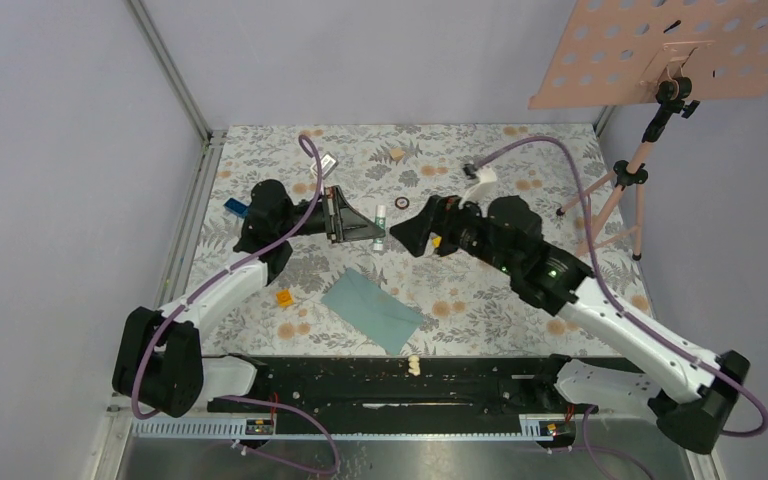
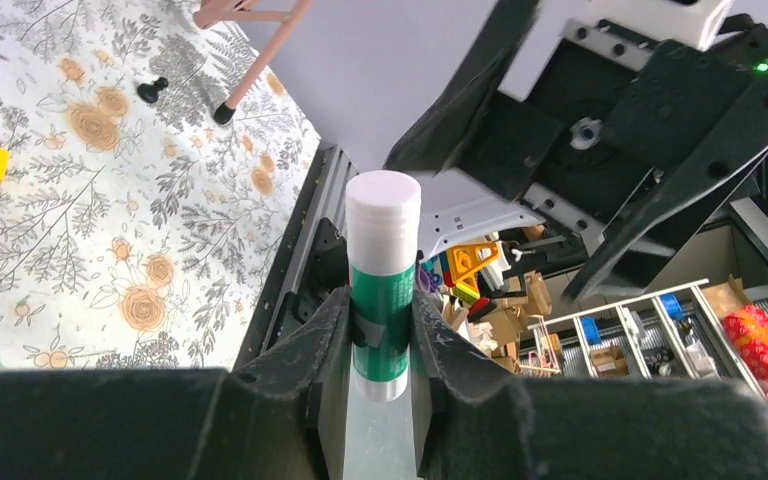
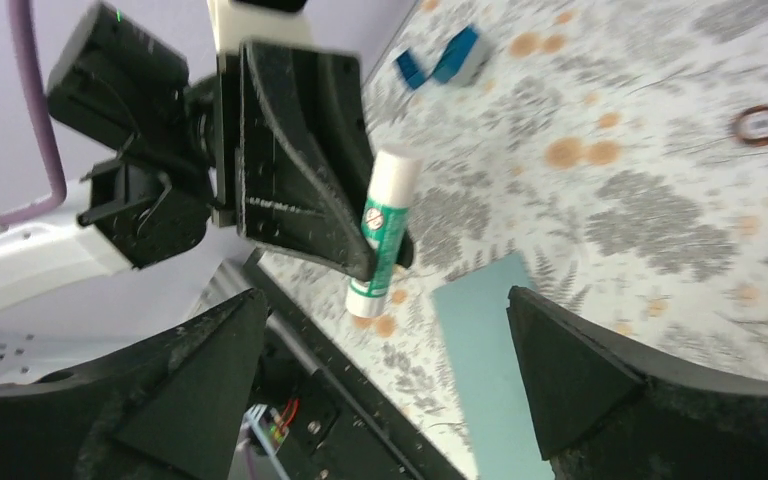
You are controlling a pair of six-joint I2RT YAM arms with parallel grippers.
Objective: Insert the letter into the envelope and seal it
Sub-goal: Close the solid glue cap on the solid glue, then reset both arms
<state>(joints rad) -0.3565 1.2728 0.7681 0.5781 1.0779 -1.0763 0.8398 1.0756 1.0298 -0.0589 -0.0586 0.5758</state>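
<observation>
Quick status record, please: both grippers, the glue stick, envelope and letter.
left gripper: shut on glue stick, held above the table
right gripper: open, holding nothing, facing the glue stick
glue stick: white cap on, green label, level between the left fingers
envelope: flat on the table in front of the arm bases, untouched
letter: not visible in any view
flap: cannot tell whether it is sealed
</observation>
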